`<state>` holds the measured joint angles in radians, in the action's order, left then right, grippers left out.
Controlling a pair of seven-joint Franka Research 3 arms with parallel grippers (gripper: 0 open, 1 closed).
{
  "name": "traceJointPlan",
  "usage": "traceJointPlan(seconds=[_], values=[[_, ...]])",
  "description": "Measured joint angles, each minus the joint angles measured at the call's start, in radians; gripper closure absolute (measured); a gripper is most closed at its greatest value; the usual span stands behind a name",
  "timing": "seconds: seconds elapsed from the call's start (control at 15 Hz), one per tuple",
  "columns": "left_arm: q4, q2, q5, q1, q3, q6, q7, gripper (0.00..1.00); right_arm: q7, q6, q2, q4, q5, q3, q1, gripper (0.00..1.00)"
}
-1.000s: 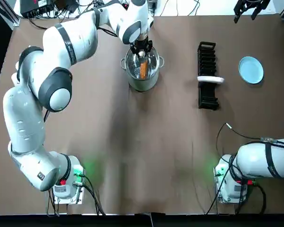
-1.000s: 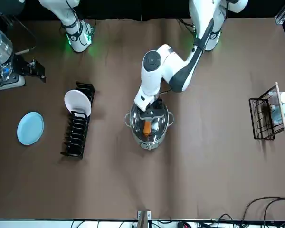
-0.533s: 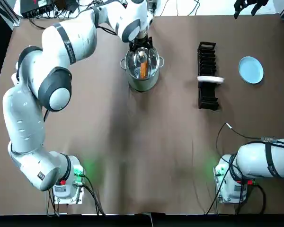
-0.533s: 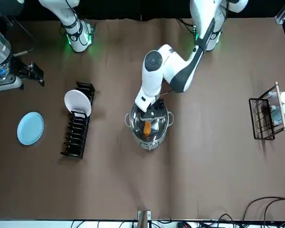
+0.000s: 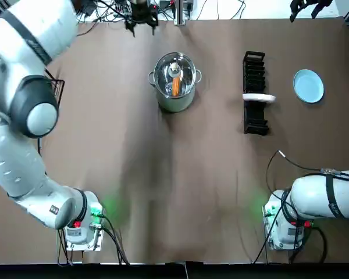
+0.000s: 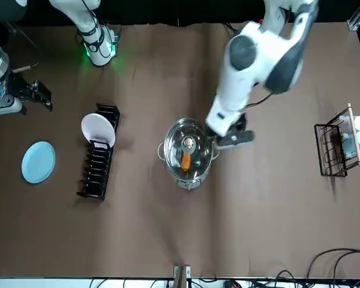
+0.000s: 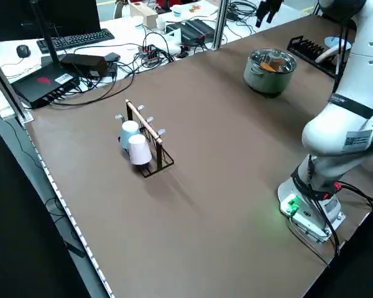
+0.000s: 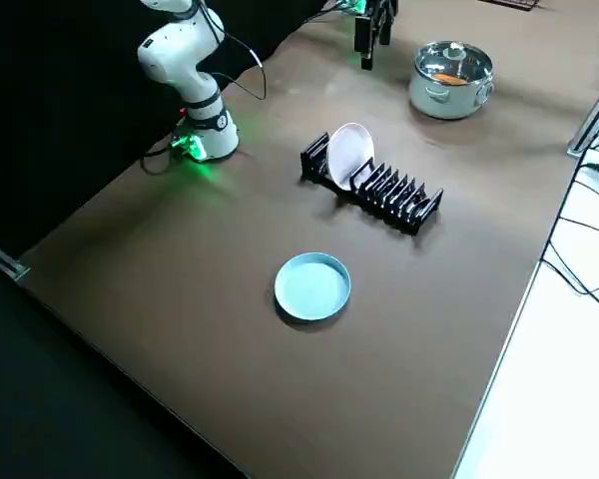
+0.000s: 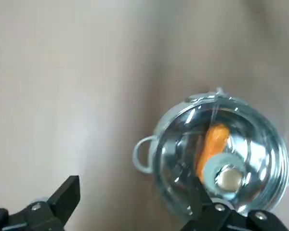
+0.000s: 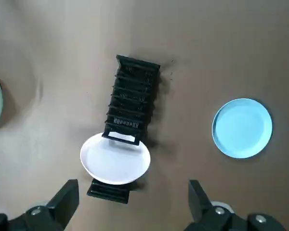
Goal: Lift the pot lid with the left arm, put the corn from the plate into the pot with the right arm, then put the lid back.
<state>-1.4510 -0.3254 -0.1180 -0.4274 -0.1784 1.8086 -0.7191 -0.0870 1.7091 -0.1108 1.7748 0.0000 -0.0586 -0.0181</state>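
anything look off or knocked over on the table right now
Nothing stands out. The pot stands upright with its glass lid seated and the corn inside. The blue plate lies flat and bare; the white plate stands in the dish rack. The left claw and right claw are open, touching nothing.

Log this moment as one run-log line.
lid: on pot | corn: in pot | plate: empty | left pincer: open, clear of lid | right pincer: open, far corner
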Motion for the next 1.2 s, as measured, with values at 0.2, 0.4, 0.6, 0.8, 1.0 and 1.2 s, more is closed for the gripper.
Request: traceJointPlan(seconds=[0.2,0.4,0.6,0.8,1.0,1.2], values=[[-0.025,0.089,0.062,0.127,-0.043,-0.111,0.171,0.00,0.000,-0.011,0.000,0.001,0.000,-0.001,0.000,0.00],[-0.068,0.166,0.095,0.246,-0.081,-0.194,0.317,0.00,0.000,-0.031,0.000,0.002,0.000,-0.003,0.000,0.00],[-0.091,0.221,0.104,0.338,-0.089,-0.291,0.482,0.00,0.000,-0.074,-0.001,0.002,0.000,-0.005,0.000,0.00],[-0.097,0.228,0.104,0.375,-0.089,-0.300,0.535,0.00,0.000,-0.097,-0.016,0.002,0.000,-0.001,-0.007,0.00],[-0.099,0.228,0.104,0.396,-0.089,-0.300,0.546,0.00,-0.002,-0.117,-0.033,0.002,0.000,0.000,-0.026,0.00],[-0.099,0.228,0.104,0.405,-0.084,-0.300,0.555,0.00,-0.002,-0.118,-0.036,0.002,0.000,-0.005,-0.026,0.00]])
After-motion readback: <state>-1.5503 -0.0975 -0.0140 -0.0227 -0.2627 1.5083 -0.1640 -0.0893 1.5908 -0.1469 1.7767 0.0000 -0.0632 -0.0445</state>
